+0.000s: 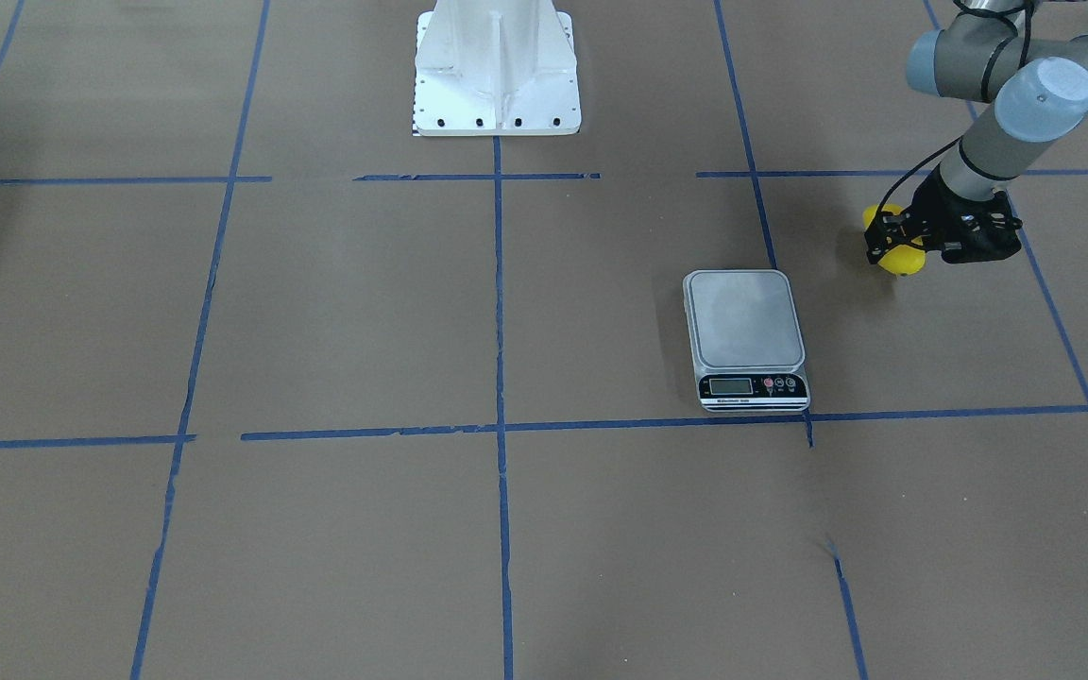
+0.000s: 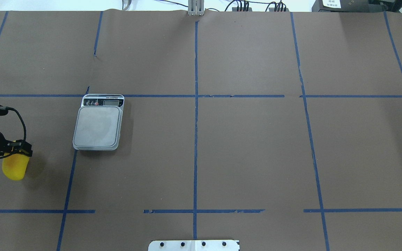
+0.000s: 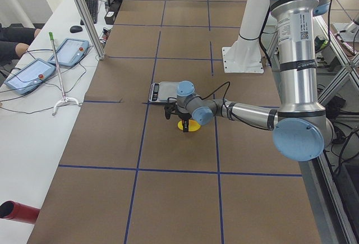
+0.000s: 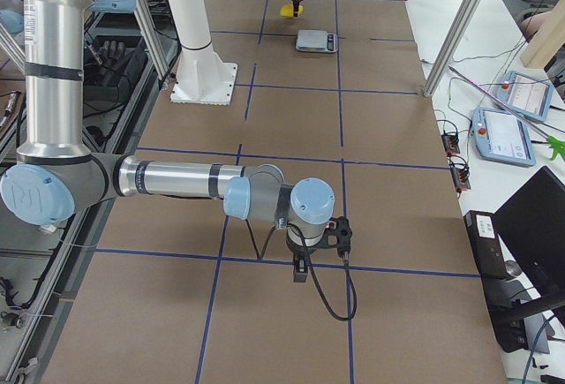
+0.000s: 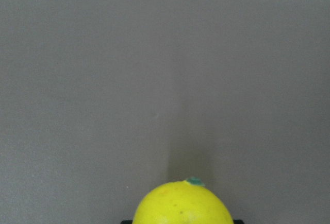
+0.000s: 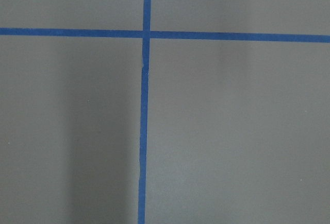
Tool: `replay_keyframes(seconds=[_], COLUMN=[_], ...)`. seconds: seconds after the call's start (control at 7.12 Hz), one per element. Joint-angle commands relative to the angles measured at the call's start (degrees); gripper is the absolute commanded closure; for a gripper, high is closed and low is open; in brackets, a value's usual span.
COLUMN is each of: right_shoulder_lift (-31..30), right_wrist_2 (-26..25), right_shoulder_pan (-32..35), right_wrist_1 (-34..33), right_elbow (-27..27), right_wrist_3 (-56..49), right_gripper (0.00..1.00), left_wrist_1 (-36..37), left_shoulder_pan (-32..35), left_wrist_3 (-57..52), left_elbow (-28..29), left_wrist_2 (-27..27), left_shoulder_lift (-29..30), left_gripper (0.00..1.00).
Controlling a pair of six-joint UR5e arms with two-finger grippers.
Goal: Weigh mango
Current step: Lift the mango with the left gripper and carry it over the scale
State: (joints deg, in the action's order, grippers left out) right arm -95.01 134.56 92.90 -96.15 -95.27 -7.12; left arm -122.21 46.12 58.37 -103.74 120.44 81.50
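Mango (image 2: 13,169), clenched in left gripper (image 1: 898,244) jaws near scale (image 2: 98,127), seemingly awaits transfer onto it; right gripper (image 4: 301,267) jaws' state cannot be told.

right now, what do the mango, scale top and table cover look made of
The mango: smooth, faintly glossy yellow skin; real fruit or plastic, I cannot tell. The scale top: probably brushed steel, going by its dull grey sheen. The table cover: matte brown paper, with small pale specks.
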Motion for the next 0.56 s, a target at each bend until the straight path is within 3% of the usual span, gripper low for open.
replay_keyframes(seconds=[0.0,0.28,0.42], right_shoulder_lift=[0.0,0.0,0.0], right_wrist_2=[0.0,0.0,0.0], right_shoulder_pan=[0.0,0.0,0.0], right_wrist_1=[0.0,0.0,0.0], right_elbow=[0.0,0.0,0.0], right_wrist_3=[0.0,0.0,0.09], right_gripper=[0.0,0.0,0.0], left_wrist_1=[3.62,15.88,17.77], left_shoulder_pan=[1.51,1.87,1.78], left_wrist_3=[0.69,0.69,0.69], left_elbow=[-3.75,0.18,3.86], left_wrist_2=[0.15,0.06,-0.03], left_shoulder_lift=[5.03,21.16,25.94], left_gripper=[1.0,1.0,1.0])
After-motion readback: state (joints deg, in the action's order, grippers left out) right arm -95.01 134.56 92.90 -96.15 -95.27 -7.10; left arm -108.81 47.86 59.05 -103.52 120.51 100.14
